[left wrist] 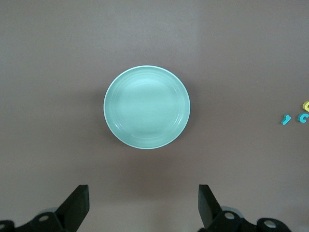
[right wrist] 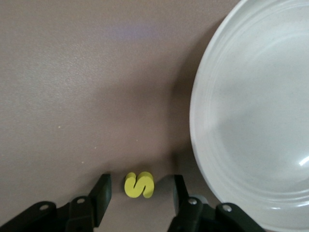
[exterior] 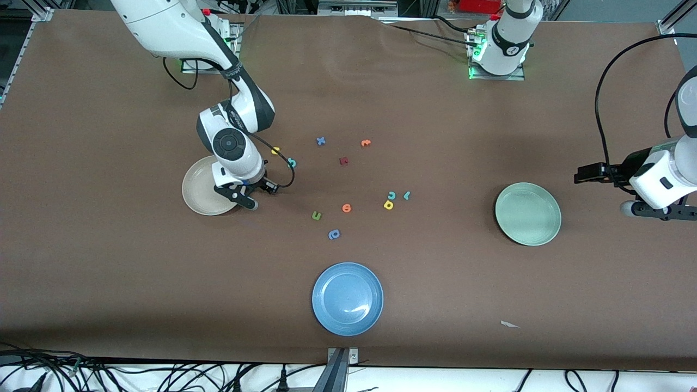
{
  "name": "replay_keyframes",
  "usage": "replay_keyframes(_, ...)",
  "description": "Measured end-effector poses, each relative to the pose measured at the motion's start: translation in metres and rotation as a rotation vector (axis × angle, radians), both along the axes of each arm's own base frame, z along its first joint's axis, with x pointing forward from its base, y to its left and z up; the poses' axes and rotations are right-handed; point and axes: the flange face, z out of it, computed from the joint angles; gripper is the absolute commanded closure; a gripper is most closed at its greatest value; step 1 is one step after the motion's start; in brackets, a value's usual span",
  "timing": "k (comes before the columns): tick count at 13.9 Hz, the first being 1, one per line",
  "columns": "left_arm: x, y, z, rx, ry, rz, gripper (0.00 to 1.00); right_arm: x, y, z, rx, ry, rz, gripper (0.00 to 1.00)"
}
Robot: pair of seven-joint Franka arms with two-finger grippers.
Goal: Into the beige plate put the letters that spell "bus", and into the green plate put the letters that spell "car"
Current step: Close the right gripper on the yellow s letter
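Yellow s (right wrist: 139, 185) is flanked, untouched, by the right gripper's (right wrist: 140, 195) part-open jaws beside the beige plate (right wrist: 251, 116); a skewed squeeze could flick it away; the left gripper (left wrist: 142, 208) is held wide over bare table.

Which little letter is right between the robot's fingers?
The yellow s, on the table beside the beige plate, sits between the right gripper fingers. All other letters lie farther away.

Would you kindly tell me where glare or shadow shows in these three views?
Front view: a white glare streak on the round glossy blue plate. Right wrist view: a bright highlight on the round cream-beige plate, soft shadow along its rim. Left wrist view: even light, faint shadow around the round mint-green plate.
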Motion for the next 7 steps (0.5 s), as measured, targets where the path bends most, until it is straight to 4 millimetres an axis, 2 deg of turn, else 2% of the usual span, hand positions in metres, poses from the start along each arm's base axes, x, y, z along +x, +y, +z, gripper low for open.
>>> replay_keyframes(2, 0.002, -0.009, -0.003, 0.005, 0.000, 0.008, 0.01, 0.000, 0.000, -0.001, 0.000, 0.000, 0.002, 0.63)
replay_keyframes(4, 0.004, -0.013, -0.007, 0.009, 0.002, 0.017, 0.01, 0.000, 0.002, 0.000, 0.005, -0.008, 0.003, 0.81)
replay_keyframes(7, 0.007, -0.022, -0.012, 0.013, 0.000, 0.029, 0.01, 0.001, 0.003, 0.002, 0.007, -0.013, 0.004, 0.86)
